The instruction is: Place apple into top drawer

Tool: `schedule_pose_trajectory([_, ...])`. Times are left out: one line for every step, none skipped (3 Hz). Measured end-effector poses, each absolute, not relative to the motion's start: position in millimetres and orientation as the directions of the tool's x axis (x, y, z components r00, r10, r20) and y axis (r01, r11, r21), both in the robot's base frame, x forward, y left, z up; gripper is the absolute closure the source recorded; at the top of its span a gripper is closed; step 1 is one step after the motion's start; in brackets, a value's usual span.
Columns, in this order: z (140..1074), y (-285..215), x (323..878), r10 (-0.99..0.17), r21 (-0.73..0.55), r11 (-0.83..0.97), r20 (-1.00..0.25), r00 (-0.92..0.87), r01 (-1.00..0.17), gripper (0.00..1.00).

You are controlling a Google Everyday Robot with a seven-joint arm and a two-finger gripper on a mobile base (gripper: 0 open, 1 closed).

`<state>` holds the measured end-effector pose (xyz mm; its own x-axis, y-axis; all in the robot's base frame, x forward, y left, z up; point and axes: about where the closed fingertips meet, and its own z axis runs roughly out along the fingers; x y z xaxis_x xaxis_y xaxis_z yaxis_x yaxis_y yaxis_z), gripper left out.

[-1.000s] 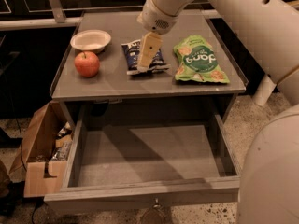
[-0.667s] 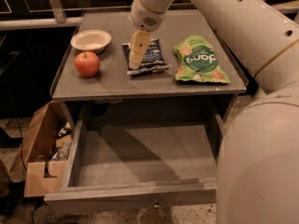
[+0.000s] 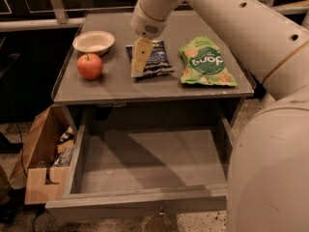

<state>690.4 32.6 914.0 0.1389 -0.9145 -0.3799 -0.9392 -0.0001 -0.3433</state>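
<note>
Nearest, pulled open as before: top drawer point(image 3: 145, 163). Farther back, on cabinet top point(image 3: 116, 88): gripper point(image 3: 139, 66), shifted left since a second ago, over dark snack bag point(image 3: 158, 59); empty, but whether open or closed impossible to tell. Left, unmoved: apple point(image 3: 90, 65), just before white bowl point(image 3: 94, 41).

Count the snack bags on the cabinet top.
2. The dark blue bag lies at the middle, partly behind the tool; the green bag lies right of it in the picture. The arm could hide another farther back.
</note>
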Motion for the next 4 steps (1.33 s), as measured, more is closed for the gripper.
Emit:
schedule_pose_trajectory([902, 39, 697, -0.93, -0.36, -0.011, -0.34, 0.142, -0.933, 0.0])
schedule_pose_trajectory([902, 39, 697, -0.929, -0.36, -0.012, -0.34, 0.143, -0.933, 0.0])
schedule_pose_trajectory([922, 47, 684, -0.909, -0.374, -0.046, -0.369, 0.195, -0.926, 0.0])
schedule_pose_trajectory([927, 61, 679, -0.886, -0.36, -0.084, -0.4, 0.235, -0.929, 0.0])
